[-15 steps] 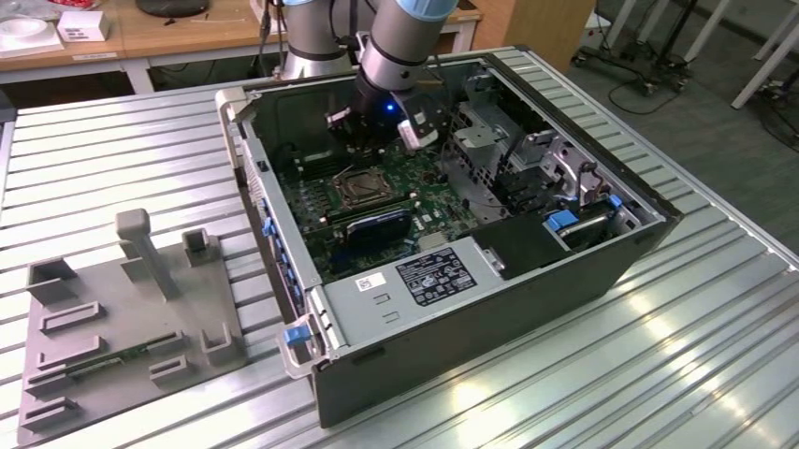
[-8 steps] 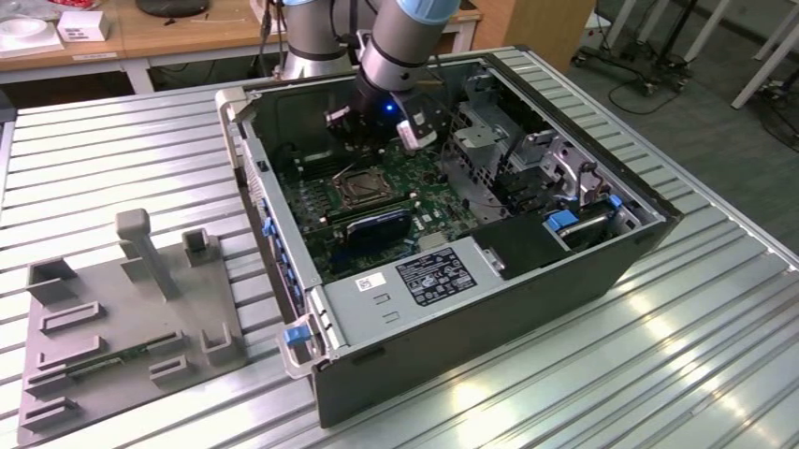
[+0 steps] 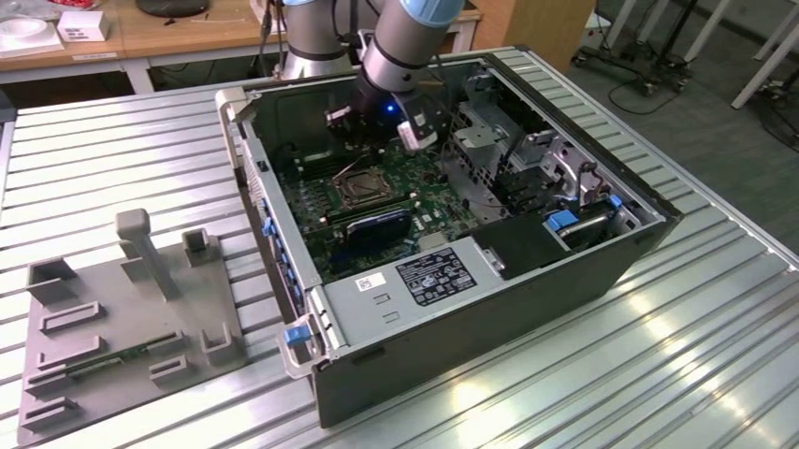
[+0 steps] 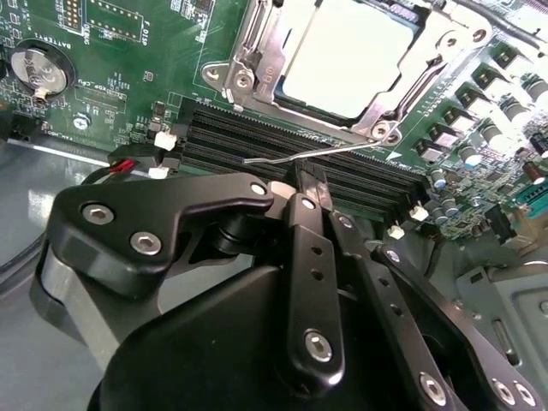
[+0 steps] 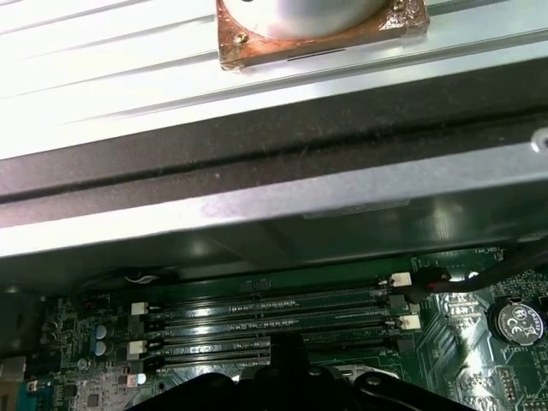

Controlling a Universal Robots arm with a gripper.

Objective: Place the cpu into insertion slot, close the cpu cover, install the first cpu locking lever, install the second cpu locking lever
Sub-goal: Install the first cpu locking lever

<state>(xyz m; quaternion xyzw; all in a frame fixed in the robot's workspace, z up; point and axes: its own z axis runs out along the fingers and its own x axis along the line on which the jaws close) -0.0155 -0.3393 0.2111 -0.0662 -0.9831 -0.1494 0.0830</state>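
Note:
The cpu (image 4: 342, 51), a pale square chip, lies seated in the insertion slot (image 3: 362, 187) on the green board. The silvery cpu cover (image 4: 250, 47) is folded down flat around it. A thin wire locking lever (image 4: 360, 147) runs along the socket's edge above the memory slots. In the second wrist view my gripper (image 4: 310, 175) is shut, and its black tips meet right at this lever. I cannot tell whether they clamp it or just touch it. In the exterior view the gripper (image 3: 354, 140) reaches down into the open computer case, at the far side of the socket.
Long black memory slots (image 4: 257, 137) lie between gripper and socket, and a coin battery (image 4: 38, 70) sits off to the side. The case walls (image 3: 500, 309) and drive cage (image 3: 525, 159) hem in the board. A grey fixture (image 3: 125, 309) stands on the ribbed table at the exterior view's left.

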